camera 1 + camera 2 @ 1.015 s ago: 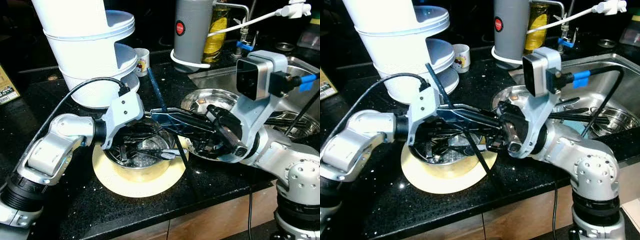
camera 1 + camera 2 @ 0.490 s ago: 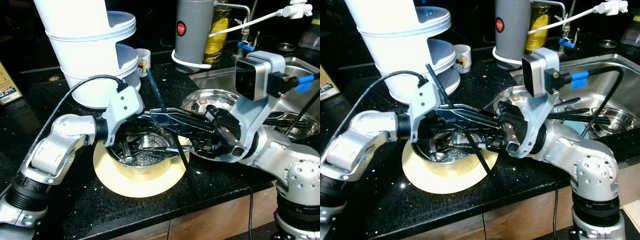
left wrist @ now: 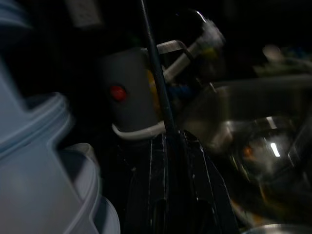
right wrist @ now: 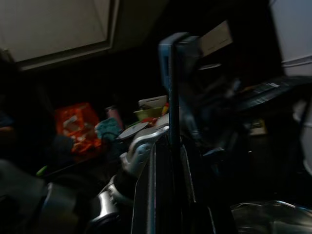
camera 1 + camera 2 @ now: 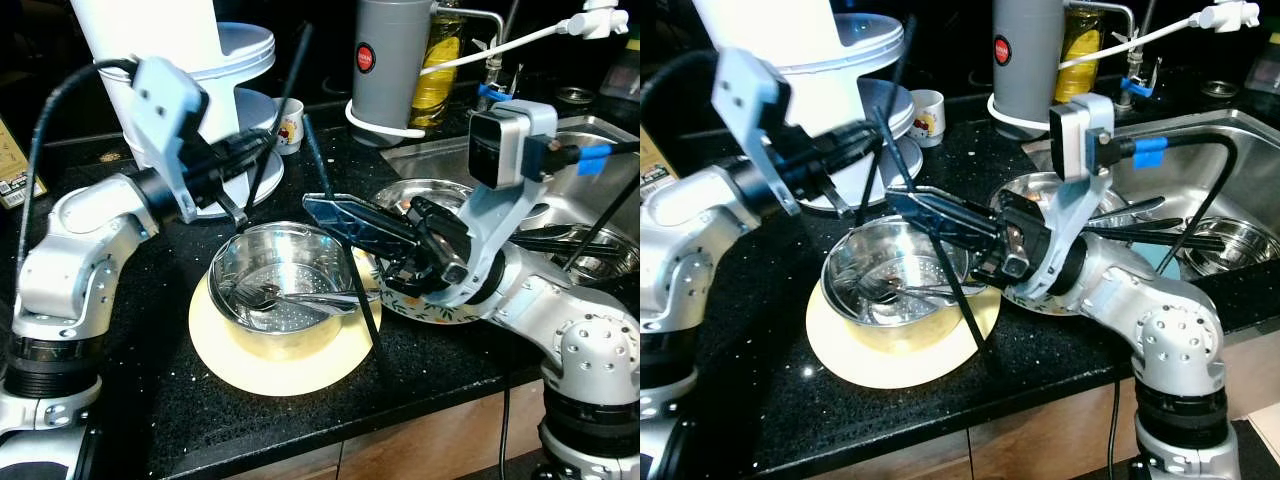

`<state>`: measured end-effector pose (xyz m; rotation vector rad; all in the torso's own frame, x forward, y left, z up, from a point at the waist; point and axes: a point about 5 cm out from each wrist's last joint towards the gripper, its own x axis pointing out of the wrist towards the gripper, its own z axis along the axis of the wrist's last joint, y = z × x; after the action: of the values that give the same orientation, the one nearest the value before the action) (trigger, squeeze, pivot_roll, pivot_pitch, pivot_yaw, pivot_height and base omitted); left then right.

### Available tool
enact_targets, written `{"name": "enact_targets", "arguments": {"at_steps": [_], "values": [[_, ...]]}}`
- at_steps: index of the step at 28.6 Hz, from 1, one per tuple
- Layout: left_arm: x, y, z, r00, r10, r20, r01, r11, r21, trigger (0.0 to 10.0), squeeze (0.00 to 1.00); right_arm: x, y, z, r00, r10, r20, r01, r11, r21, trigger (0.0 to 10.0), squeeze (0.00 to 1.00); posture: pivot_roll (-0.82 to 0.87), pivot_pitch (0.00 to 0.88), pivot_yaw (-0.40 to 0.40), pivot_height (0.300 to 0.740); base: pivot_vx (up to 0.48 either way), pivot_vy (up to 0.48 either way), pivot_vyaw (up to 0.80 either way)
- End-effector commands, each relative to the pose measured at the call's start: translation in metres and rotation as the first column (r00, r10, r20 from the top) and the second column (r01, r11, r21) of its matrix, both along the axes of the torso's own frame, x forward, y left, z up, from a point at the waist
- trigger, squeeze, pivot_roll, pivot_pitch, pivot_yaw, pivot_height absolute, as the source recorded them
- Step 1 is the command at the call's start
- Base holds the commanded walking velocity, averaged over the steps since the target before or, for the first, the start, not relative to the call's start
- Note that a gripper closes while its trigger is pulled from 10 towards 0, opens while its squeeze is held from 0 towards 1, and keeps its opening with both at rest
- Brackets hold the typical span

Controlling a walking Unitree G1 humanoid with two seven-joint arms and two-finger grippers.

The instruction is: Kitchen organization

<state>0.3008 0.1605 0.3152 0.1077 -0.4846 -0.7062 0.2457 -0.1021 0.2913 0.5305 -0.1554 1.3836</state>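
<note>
Black fingers of the left claw (image 5: 240,150) were seen closed on a thin black rod (image 5: 278,115), held raised above the steel bowl (image 5: 280,290), beside the white stacked containers (image 5: 190,90). The right claw (image 5: 335,212) was held over the bowl's far rim, closed on a thin dark rod. The bowl, with cutlery (image 5: 265,295) inside, was set on a pale yellow plate (image 5: 270,365) on the black bench (image 5: 150,400). A grey canister (image 5: 390,60) was noted near the sink (image 5: 590,215).
</note>
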Motion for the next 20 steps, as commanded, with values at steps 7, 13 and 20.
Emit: {"name": "enact_targets", "arguments": {"at_steps": [7, 13, 20], "values": [[-0.004, 0.017, 0.001, 0.975, 0.214, -0.055, -0.220, 0.958, -0.183, 10.0, 0.00, 0.019, -0.016, 0.000, 0.990, -0.135, -0.052, 0.137, 0.990, 0.039, 10.0, 0.00, 0.03, 0.000, 0.026, 0.740, 0.000, 0.000, 0.00], [-0.005, 0.021, -0.003, 0.954, 0.283, -0.099, -0.298, 0.934, -0.198, 10.0, 0.00, 0.023, -0.018, -0.001, 0.985, -0.162, -0.068, 0.165, 0.985, 0.050, 10.0, 0.00, 0.03, 0.000, 0.025, 0.740, 0.000, 0.000, 0.00], [-0.007, 0.015, -0.007, 0.939, 0.317, -0.132, -0.338, 0.921, -0.192, 10.0, 0.00, 0.028, -0.018, -0.001, 0.978, -0.185, -0.092, 0.192, 0.979, 0.068, 10.0, 0.00, 0.03, 0.000, 0.025, 0.740, -0.313, 0.000, 0.00]]}}
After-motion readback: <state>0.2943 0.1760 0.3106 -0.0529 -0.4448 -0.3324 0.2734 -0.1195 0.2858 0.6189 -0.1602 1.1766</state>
